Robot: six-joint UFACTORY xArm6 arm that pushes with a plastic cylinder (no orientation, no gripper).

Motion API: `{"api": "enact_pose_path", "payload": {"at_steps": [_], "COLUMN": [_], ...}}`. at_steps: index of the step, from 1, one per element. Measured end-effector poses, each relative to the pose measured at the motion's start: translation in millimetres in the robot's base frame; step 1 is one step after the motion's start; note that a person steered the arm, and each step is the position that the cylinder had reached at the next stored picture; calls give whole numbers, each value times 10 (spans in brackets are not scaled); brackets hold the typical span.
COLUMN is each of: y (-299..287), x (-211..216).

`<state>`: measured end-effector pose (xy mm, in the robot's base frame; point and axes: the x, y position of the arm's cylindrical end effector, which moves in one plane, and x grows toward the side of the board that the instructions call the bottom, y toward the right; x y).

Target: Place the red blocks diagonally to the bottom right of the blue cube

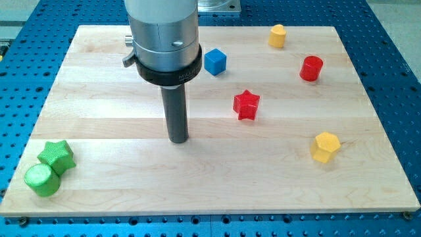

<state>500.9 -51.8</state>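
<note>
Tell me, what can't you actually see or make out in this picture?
- The arm: cut off by the view's top; only its grey housing and rod show.
- Board behind the housing: hidden, so anything there is unseen.
- Green cylinder and green star: whether they touch or only overlap in view is unclear.
- My tip: its contact with the board can't be confirmed. It stands left of the red star.

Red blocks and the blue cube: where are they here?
red star block (247,104), camera view, its top face
red cylinder (311,68), camera view, its side wall
blue cube (214,62), camera view, its front face
</note>
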Motion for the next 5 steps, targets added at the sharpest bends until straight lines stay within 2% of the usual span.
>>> {"api": "enact_pose_path", "payload": {"at_steps": [1,2,3,4,5], "y": [8,260,872,1292,2060], "x": [-131,-365,-401,-694,-757]}}
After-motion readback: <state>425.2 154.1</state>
